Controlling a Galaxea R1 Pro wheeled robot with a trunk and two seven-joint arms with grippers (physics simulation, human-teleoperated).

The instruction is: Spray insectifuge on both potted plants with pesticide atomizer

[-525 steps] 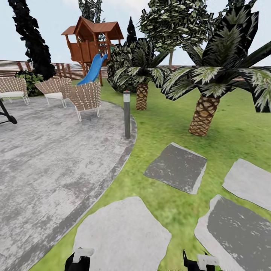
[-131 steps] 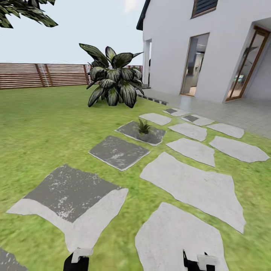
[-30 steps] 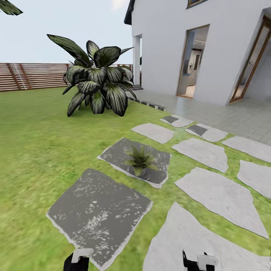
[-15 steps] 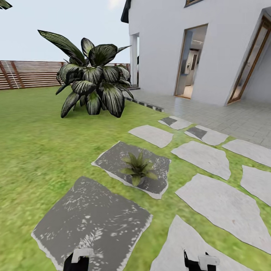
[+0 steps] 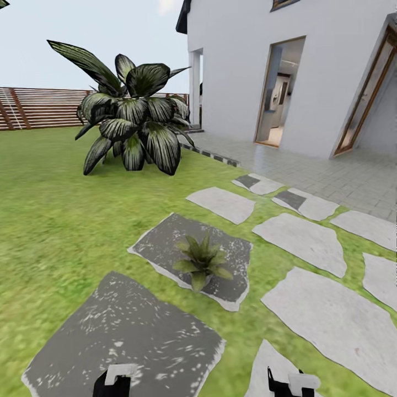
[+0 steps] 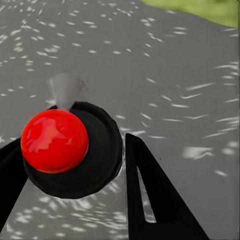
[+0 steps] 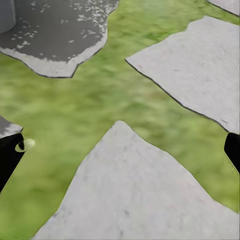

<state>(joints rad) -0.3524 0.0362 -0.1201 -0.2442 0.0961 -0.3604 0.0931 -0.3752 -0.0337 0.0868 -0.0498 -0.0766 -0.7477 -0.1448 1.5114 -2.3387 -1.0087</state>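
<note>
One potted plant (image 5: 201,262), a low rosette of pointed green leaves, stands on a dark grey stepping stone (image 5: 165,242) in the garden lawn (image 5: 49,220), a short way ahead of me. At the head view's bottom edge sit my left gripper (image 5: 116,380) and right gripper (image 5: 291,383). In the left wrist view my left gripper (image 6: 70,145) is shut on a dark round body with a red ball and a pale grey cone, the pesticide atomizer (image 6: 102,162) seen end-on, over dark stone. The right gripper (image 7: 120,150) is open wide, empty, over grass and pale stones.
A big dark broad-leaved bush (image 5: 132,127) grows at the back left before a brown slatted fence (image 5: 33,107). A white house (image 5: 309,71) with open doorways and a tiled terrace (image 5: 331,176) stands to the right. Pale stepping stones (image 5: 298,240) lead toward it.
The camera has moved forward: the potted plant, its stone and the bush now sit nearer and lower in the head view. Both grippers keep their places in the picture.
</note>
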